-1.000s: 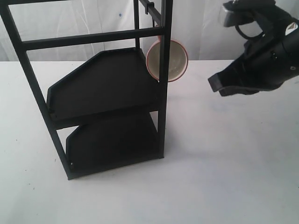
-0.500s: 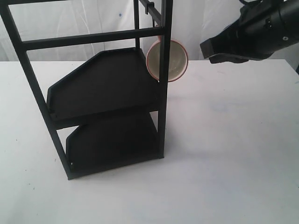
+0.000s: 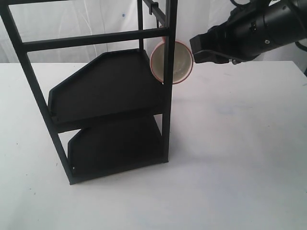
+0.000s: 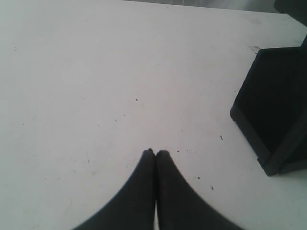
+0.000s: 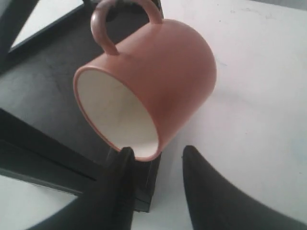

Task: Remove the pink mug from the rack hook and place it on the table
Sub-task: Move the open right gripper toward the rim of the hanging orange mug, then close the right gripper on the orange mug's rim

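The pink mug [image 3: 173,62] hangs by its loop handle from the rack hook [image 3: 154,8] at the top of the black rack [image 3: 105,86], cream inside facing the exterior camera, partly behind the rack's front post. In the right wrist view the mug [image 5: 163,81] hangs tilted, its handle [image 5: 103,24] up on the peg. My right gripper [image 3: 197,50] is open right beside the mug's rim; its jaws [image 5: 156,155] stand apart just short of the rim's lower edge. My left gripper [image 4: 155,153] is shut, empty, over the white table [image 4: 96,72]. It is out of the exterior view.
The rack's two black shelves [image 3: 110,139] stand on the table's left half. Its corner [image 4: 268,110] shows in the left wrist view. White tabletop [image 3: 240,158] spreads to the right of the rack and in front of it. A pale curtain hangs behind.
My right gripper has risen and moved left toward the mug, from well to its right to right beside its rim. The mug and rack have not moved.
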`<state>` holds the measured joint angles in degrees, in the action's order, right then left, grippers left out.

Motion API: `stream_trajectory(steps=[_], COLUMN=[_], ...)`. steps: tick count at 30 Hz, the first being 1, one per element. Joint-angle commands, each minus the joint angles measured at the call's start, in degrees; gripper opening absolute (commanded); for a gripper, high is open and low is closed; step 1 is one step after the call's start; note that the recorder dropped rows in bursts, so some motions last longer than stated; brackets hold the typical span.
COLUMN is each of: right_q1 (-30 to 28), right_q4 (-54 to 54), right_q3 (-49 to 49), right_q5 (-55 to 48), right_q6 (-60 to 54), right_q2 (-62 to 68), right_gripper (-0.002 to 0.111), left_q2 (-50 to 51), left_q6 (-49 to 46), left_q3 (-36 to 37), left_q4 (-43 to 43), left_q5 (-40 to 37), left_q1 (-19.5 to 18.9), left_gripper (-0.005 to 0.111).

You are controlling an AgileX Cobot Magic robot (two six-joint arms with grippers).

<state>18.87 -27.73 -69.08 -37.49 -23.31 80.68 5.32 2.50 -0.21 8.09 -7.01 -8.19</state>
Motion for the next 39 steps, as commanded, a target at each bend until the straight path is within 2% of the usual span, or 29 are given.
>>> stream_trajectory(steps=[1,26,39], right_q1=[0.6,0.8,0.8], right_q4=[-2.2,-6.3,-6.8], right_q3=[-0.3,-0.3,-0.3], right_q5=[2.1,14.5,15.2], right_q6=[-2.6,-3.5,-4.1], right_q2=[1.1,9.8,11.6], right_gripper=[0.032,0.032,0.032], left_q2=[-0.4,-0.4,-0.4], left_q6=[0.0,0.0,0.0], left_q3=[0.2,0.2,0.2], left_q4=[0.4,0.4,0.4], left_q5=[-0.3,-0.3,-0.3], left_q1=[0.3,0.3,0.3], left_gripper=[0.0,0.0,0.0])
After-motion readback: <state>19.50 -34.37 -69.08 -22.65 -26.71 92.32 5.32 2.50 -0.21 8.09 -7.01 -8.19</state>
